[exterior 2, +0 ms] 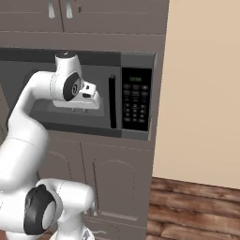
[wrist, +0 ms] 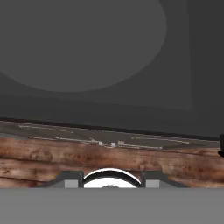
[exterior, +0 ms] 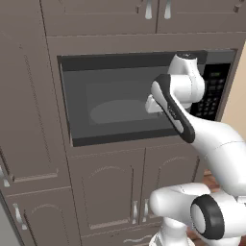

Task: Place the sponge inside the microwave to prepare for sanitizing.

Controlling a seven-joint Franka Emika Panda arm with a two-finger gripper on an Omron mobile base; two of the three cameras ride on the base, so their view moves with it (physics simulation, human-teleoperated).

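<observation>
The microwave (exterior: 110, 77) is built into the brown cabinet wall, and its dark glass door is shut. Through the glass the white round turntable plate (exterior: 115, 111) shows dimly, and also in the hand view as the plate (wrist: 78, 39). The black handle (exterior 2: 112, 101) runs upright beside the button panel (exterior 2: 136, 105) with its green display. My gripper (exterior 2: 78, 110) hangs close in front of the door glass, left of the handle and pointing downward. Its fingers are spread apart, open. The sponge is out of view.
Brown cabinet doors (exterior: 110, 192) with silver handles sit below the microwave and more cabinets (exterior: 96, 14) above it. A tall cabinet (exterior: 24, 96) stands to the left. A beige wall (exterior 2: 201, 93) and wooden floor (exterior 2: 197, 206) lie to the right.
</observation>
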